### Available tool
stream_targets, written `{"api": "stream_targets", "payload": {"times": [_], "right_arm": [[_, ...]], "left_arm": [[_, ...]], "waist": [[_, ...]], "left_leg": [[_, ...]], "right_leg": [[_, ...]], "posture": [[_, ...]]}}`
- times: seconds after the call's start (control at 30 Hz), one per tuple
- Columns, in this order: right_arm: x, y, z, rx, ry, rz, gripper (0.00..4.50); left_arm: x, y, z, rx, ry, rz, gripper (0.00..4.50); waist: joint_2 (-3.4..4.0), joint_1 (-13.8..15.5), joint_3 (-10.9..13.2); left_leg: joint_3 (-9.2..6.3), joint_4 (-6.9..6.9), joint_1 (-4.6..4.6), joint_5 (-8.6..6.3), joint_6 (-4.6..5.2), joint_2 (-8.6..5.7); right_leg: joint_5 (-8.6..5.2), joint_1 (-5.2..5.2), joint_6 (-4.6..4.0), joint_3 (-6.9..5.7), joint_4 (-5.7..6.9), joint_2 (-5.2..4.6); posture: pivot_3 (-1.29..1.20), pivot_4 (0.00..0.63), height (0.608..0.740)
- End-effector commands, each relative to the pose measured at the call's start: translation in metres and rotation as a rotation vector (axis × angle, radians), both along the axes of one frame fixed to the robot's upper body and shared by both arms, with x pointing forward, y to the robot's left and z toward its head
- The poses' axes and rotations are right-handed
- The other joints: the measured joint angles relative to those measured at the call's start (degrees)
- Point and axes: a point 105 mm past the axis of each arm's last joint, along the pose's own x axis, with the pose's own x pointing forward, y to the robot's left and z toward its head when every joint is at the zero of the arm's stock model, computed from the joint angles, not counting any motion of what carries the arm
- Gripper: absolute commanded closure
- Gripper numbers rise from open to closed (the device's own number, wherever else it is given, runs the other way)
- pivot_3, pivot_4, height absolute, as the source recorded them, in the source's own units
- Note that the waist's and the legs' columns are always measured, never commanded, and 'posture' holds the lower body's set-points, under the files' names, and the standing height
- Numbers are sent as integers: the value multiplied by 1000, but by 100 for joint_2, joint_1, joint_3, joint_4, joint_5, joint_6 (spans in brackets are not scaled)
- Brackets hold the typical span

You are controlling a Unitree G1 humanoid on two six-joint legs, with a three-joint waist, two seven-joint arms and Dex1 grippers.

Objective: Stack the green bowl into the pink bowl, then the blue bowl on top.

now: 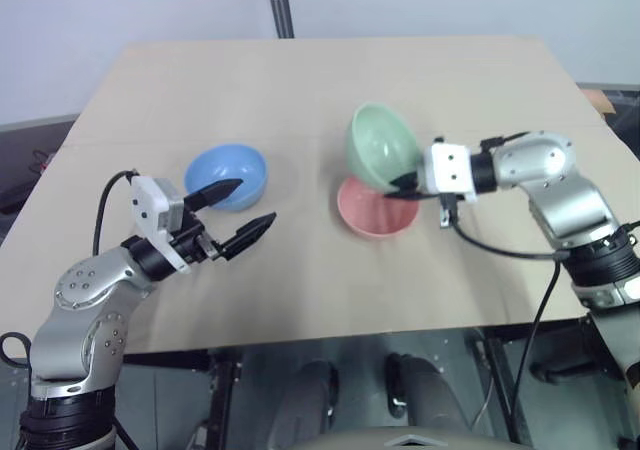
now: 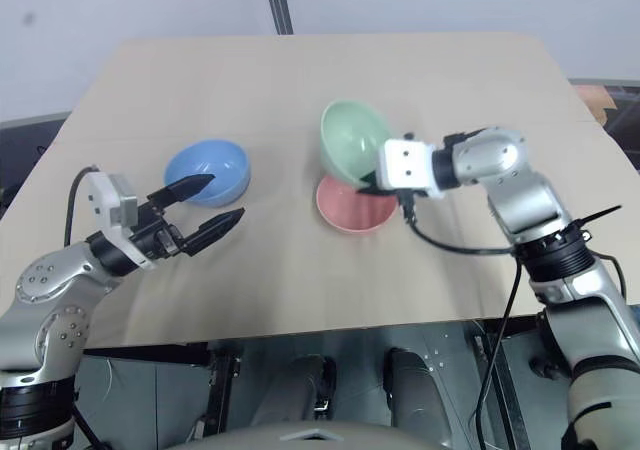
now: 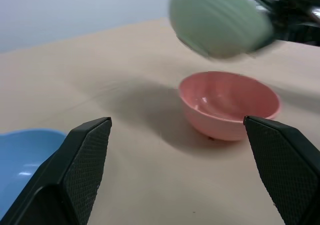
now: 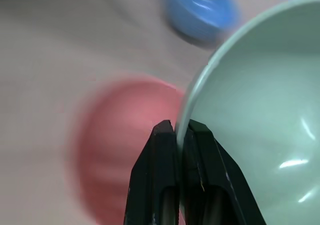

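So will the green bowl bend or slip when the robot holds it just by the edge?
Probably not bend: the green bowl keeps its round shape, tilted above the pink bowl. It seems light, pinched only at the rim by the right hand. Its glossy surface could slip.

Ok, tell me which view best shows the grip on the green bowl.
The right wrist view: the right gripper is shut on the green bowl, pinching its rim. Both eye views show the bowl lifted and tilted above the pink bowl. The left wrist view shows its blurred underside.

Even bright light, blurred wrist views
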Motion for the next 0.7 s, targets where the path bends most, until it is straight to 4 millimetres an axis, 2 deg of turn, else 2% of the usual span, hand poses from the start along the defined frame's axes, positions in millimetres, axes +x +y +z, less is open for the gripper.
{"api": "stream_targets", "payload": {"times": [0.03, 0.1, 0.13, 0.2, 0.23, 0.3, 0.4, 0.53, 0.7], "right_arm": [[0, 2, 4, -7, -23, -20, 3055], [3, -1, 1, -16, -27, -43, 2263], [7, -2, 5, 3, -54, -70, 1678], [9, -7, 16, 49, -66, -110, 732], [10, -10, 28, 115, -53, -142, 362], [6, -16, 51, 260, -13, -188, 362], [-3, -26, 64, 409, 43, -242, 362], [-12, -34, 63, 512, 93, -314, 362], [-16, -32, 56, 543, 101, -363, 362]], "left_arm": [[2, 0, 9, 8, -41, 2, 0], [5, 3, 13, 4, -47, 38, 0], [8, 6, 14, 19, -59, 75, 0], [11, 9, 12, 86, -65, 136, 0], [13, 12, 10, 145, -69, 178, 0], [18, 18, 7, 245, -71, 270, 0], [26, 22, 5, 360, -32, 356, 0], [37, 26, -10, 705, 49, 362, 0], [53, 24, -14, 831, 61, 353, 0]], "waist": [[0, 1, 0], [0, 3, 0], [0, 4, 0], [0, 3, 0], [-1, 3, 1], [0, 6, 2], [-3, 18, 0], [-8, 87, -3], [0, 81, 1]], "left_leg": [[1, 2, 0, 0, 0, -2], [3, 4, 1, 1, -1, -3], [0, 4, 1, 1, -1, -2], [-1, 4, 1, 2, -3, -1], [0, 3, 1, 6, -10, -1], [0, 2, -4, 8, -15, -1], [-2, 0, -6, 2, -6, -2], [-20, -1, -6, 0, -3, -4], [3, 0, 0, 0, -2, -6]], "right_leg": [[1, 1, -1, -3, 0, -1], [3, 1, -4, -7, 0, -1], [3, 1, -4, -10, 1, 1], [4, 0, -5, -11, 2, 3], [4, 0, -5, -10, 2, 3], [4, -2, -5, -9, 1, 3], [4, -2, -5, -4, -1, 0], [3, 4, -5, -12, -1, 2], [3, 2, -3, -8, 1, 20]], "posture": [[0, 150, 740], [0, 150, 740], [0, 150, 740], [0, 150, 740], [0, 150, 740], [0, 150, 740], [0, 150, 740], [0, 150, 740], [0, 150, 740]]}}
